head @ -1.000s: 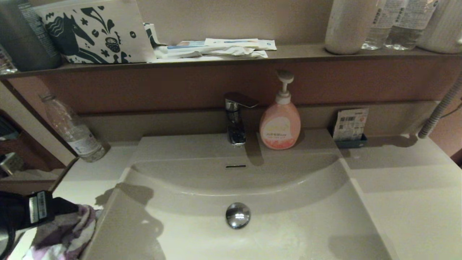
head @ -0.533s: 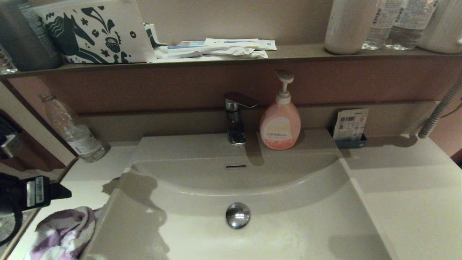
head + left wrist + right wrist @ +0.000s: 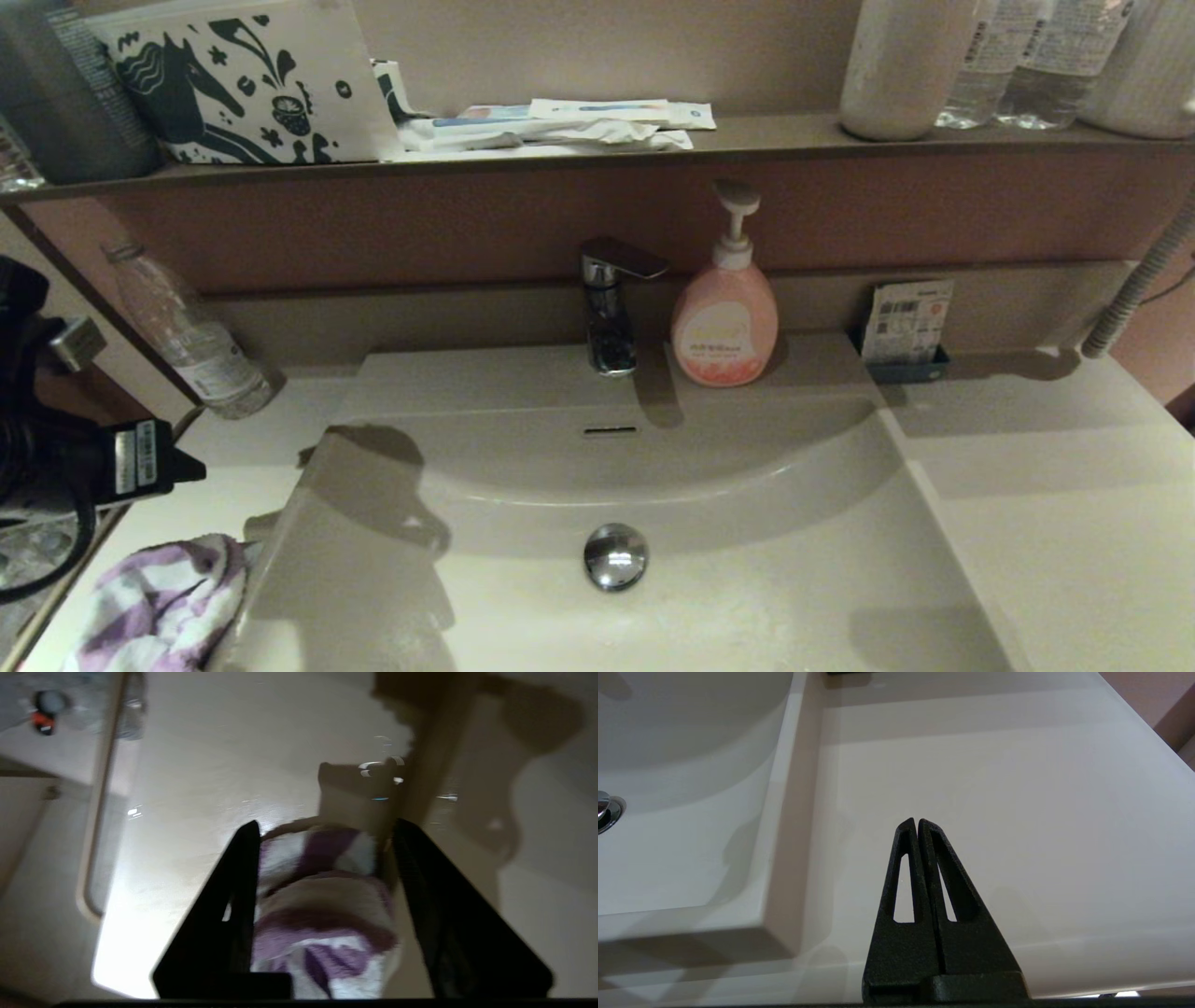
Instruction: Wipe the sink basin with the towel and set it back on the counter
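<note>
The left gripper point(image 3: 322, 905) stands above the small purple-and-white striped terry towel point(image 3: 322, 905), its two black fingers point(image 3: 224, 924) parted about halfway; in the left wrist view they frame the cloth on either side, but in the head view the gripper point(image 3: 154, 457) hangs clear above it, so it holds nothing. The towel point(image 3: 159, 602) lies bunched on the cream-white tabletop point(image 3: 224, 439), right at the left rim of the wide cream-white sink basin point(image 3: 747, 597) with its round chrome drain plug point(image 3: 615, 556).

The towel looks to be set back in place, so doing this step well means lifting straight up so no finger snags a fold and drags the cloth toward the basin edge.

The left arm reaches in from the left edge, wrist tilted down toward the tabletop. The right gripper point(image 3: 917, 823) is parked over the bare tabletop right of the basin, fingers pressed together and empty.
</note>
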